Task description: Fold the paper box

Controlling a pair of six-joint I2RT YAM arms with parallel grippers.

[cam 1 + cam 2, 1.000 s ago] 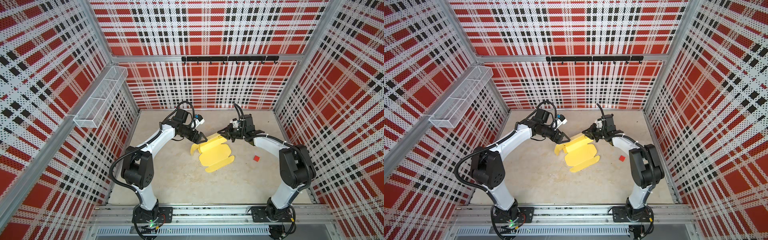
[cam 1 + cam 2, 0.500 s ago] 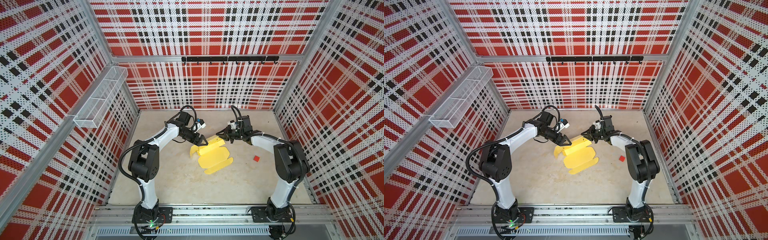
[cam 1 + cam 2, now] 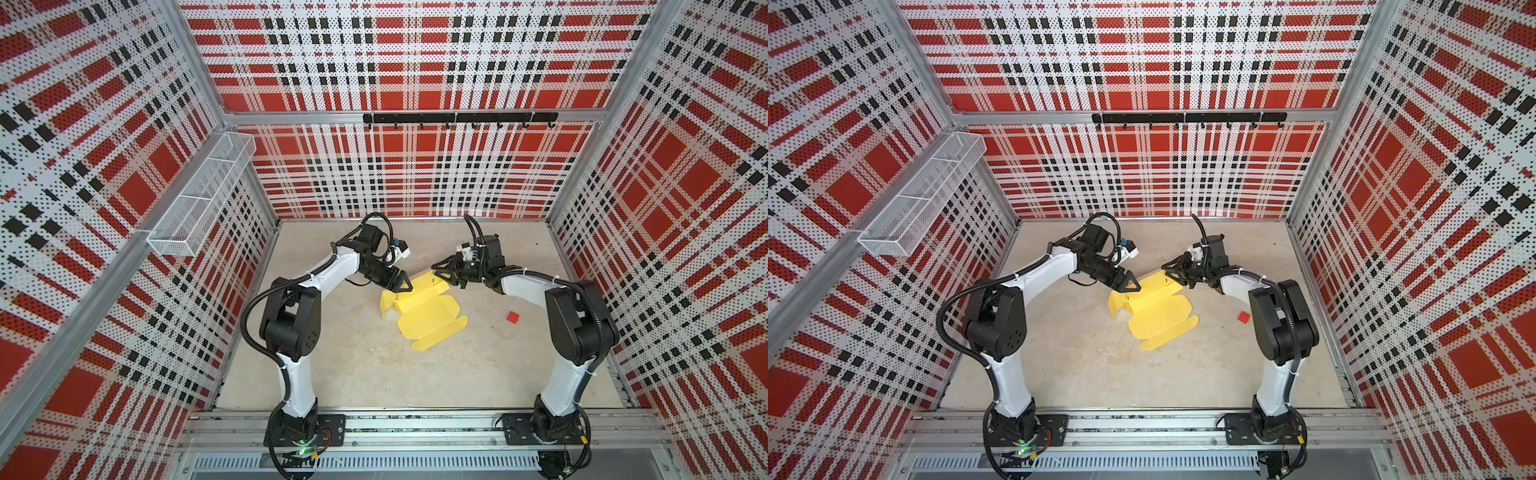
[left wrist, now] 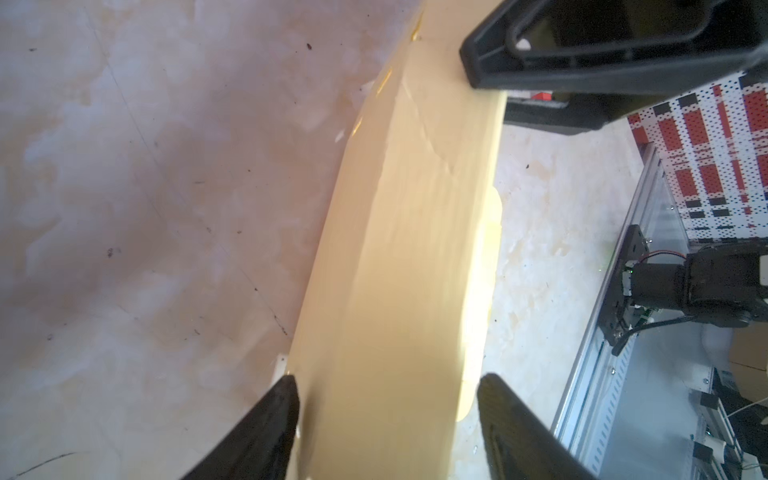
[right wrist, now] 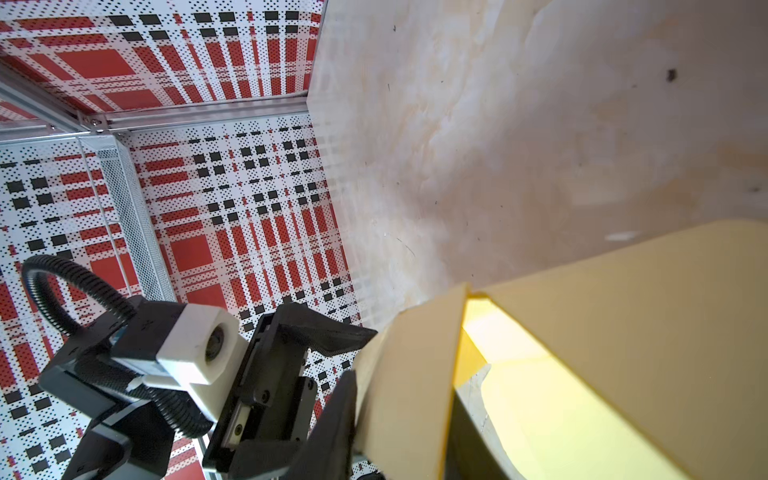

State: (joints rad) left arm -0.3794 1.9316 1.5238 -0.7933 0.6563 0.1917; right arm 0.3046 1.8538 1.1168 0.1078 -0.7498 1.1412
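Observation:
The paper box [image 3: 428,316] [image 3: 1158,320] is a yellow die-cut sheet lying part-folded mid-floor, its back and left flaps tilted up. My left gripper [image 3: 401,286] [image 3: 1130,289] is at its back left corner. In the left wrist view it [image 4: 386,386] stands open astride a raised flap [image 4: 407,249], with a gap beside one finger. My right gripper [image 3: 448,275] [image 3: 1177,276] is at the back right flap with its fingers apart. In the right wrist view it [image 5: 405,424] has the flap [image 5: 623,332] between its fingers.
A small red square piece [image 3: 513,317] [image 3: 1244,317] lies on the floor right of the sheet, near the right arm. A wire basket [image 3: 199,199] hangs on the left wall. A black hook rail [image 3: 457,118] runs along the back wall.
The right gripper's fingers have parted from a shut grip on the back flap. The left gripper's fingers have narrowed a little. The left gripper has come down slightly.

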